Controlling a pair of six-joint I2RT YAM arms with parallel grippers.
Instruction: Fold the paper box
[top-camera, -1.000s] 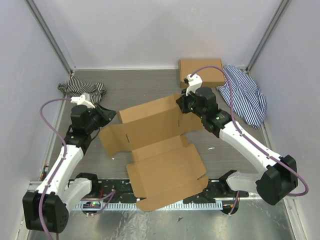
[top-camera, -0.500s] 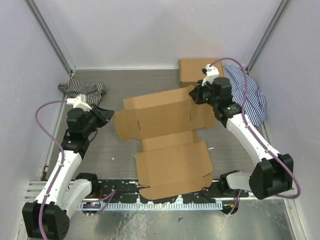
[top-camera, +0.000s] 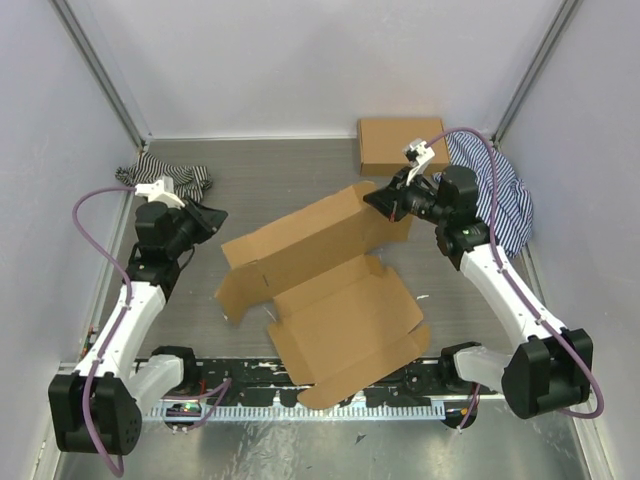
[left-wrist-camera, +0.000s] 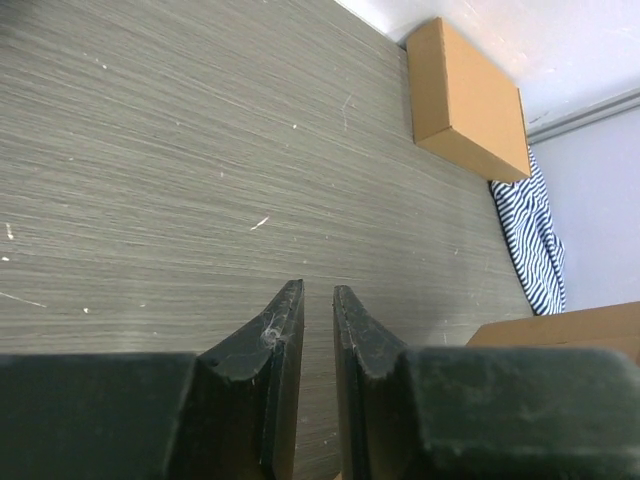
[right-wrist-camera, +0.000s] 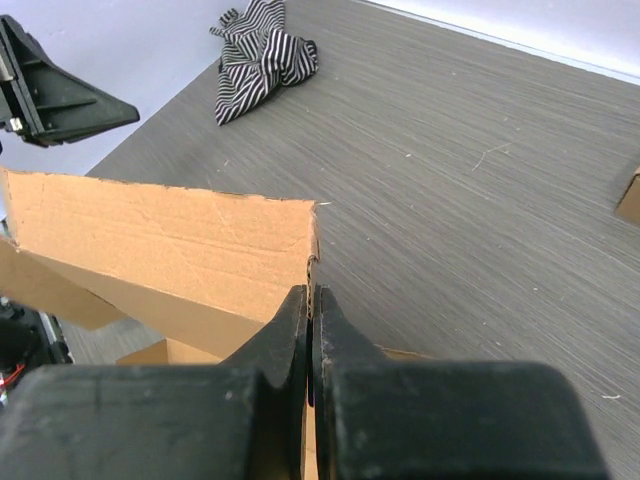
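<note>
The paper box (top-camera: 340, 310) is a brown die-cut cardboard sheet lying mid-table, its near panels reaching the table's front edge. Its far panel (top-camera: 300, 240) is raised and tilted off the table. My right gripper (top-camera: 380, 200) is shut on that panel's right corner; in the right wrist view the cardboard edge (right-wrist-camera: 170, 240) is pinched between the fingertips of the right gripper (right-wrist-camera: 312, 292). My left gripper (top-camera: 212, 217) hovers left of the sheet, apart from it. In the left wrist view the left gripper (left-wrist-camera: 317, 292) shows a narrow gap with only bare table behind it.
A ready-made brown box (top-camera: 402, 145) sits at the back right, with a striped cloth (top-camera: 495, 190) beside it. Another striped cloth (top-camera: 165, 178) lies at the back left, behind my left gripper. Walls close in three sides, and a metal rail (top-camera: 200, 410) runs along the near edge.
My right gripper has turned and lifted a little, raising the far panel off the table and turning the whole sheet. The left gripper has hardly moved.
</note>
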